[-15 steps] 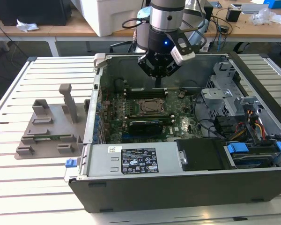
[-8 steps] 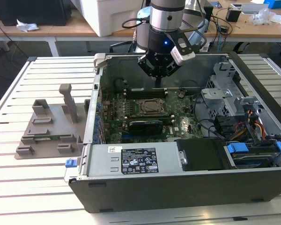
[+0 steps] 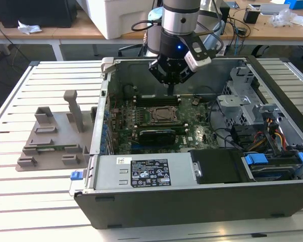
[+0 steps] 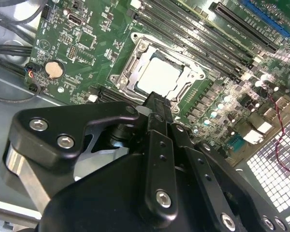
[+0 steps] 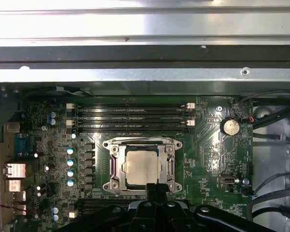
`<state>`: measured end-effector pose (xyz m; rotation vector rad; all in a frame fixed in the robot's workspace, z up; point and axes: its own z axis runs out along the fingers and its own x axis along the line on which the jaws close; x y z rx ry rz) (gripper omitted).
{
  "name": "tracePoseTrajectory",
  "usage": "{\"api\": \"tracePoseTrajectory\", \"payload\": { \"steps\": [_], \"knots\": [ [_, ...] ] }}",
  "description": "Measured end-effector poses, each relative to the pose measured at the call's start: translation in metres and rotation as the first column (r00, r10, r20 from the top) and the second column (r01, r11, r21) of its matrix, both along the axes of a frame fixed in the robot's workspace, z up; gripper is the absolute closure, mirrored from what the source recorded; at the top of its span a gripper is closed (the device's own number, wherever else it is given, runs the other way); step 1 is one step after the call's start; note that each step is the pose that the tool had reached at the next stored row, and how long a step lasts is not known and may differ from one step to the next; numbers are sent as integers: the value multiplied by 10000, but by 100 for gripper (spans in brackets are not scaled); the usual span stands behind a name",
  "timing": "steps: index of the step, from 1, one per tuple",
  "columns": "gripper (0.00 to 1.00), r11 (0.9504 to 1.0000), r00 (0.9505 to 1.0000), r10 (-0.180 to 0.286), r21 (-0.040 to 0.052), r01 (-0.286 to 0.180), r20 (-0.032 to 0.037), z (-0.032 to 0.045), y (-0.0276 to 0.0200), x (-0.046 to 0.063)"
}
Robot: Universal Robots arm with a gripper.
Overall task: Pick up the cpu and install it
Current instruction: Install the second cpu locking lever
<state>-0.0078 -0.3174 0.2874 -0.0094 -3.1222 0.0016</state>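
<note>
A: Exterior view: taken from above and to one side of the open computer case [image 3: 202, 201], at some distance; the whole case, the slatted table [image 3: 20, 201] and the arm's gripper [image 3: 170, 83] are covered.

B: And the wrist views?

A: The first is aimed straight down at the motherboard [image 5: 212, 159], fairly near. The second is angled across the gripper [image 4: 159, 104], nearer. The processor socket [image 5: 142, 166] [image 4: 157, 72] is shared by both wrist views.
</note>
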Motion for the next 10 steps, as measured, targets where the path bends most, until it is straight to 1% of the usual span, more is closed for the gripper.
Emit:
{"api": "tracePoseTrajectory", "payload": {
  "steps": [4, 7, 10],
  "knots": [
    [89, 10000, 10000, 0, 0, 0, 1, -2, -26, 0],
    [89, 10000, 10000, 0, 0, 0, 0, -4, -62, 0],
    [89, 10000, 10000, 0, 0, 0, 0, -6, -87, 0]
  ]
}}
